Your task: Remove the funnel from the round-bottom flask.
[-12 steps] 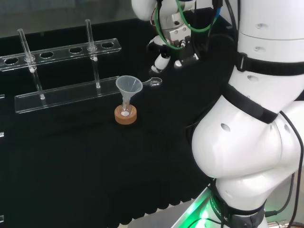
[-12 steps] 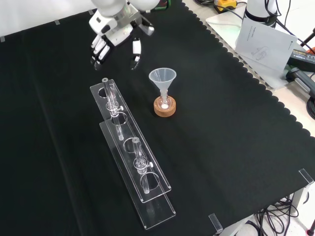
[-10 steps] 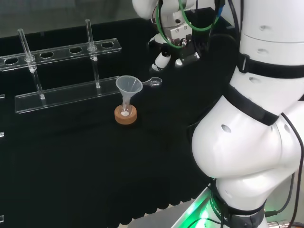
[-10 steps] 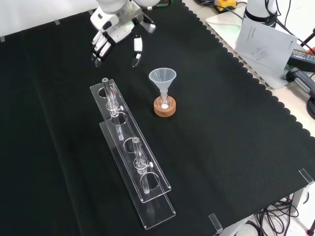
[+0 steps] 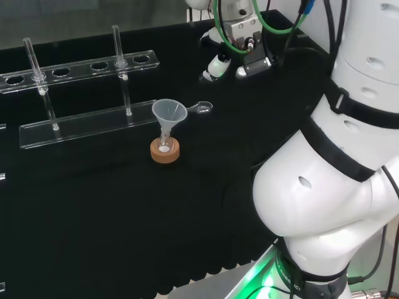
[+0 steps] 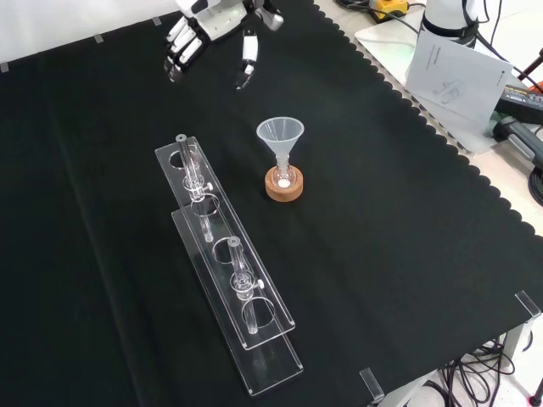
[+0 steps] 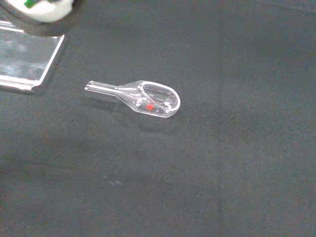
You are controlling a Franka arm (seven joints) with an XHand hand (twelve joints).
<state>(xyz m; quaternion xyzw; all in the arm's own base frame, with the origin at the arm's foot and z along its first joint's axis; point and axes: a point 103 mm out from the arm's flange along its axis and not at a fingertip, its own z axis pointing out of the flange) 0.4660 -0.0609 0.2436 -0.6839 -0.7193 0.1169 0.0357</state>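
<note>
1. The hand (image 6: 222, 34) is hanging above the worktop (image 6: 399, 212) with its fingers spread and relaxed, holding nothing.
2. The funnel (image 6: 280, 140) is sitting upright in the flask (image 6: 282, 176), which is resting on a cork ring (image 6: 283, 188), well apart from the hand.
3. A clear scoop (image 7: 140, 98) is lying flat on the cloth.
4. A clear rack (image 6: 225, 263) is standing just left of the flask in the front view.

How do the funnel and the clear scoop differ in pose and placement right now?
The funnel stands upright, mouth up, its stem down in the flask on the cork ring; the clear scoop lies flat on the black cloth. The funnel is raised off the cloth; the scoop rests directly on it. Both are clear, and the hand touches neither.
</note>
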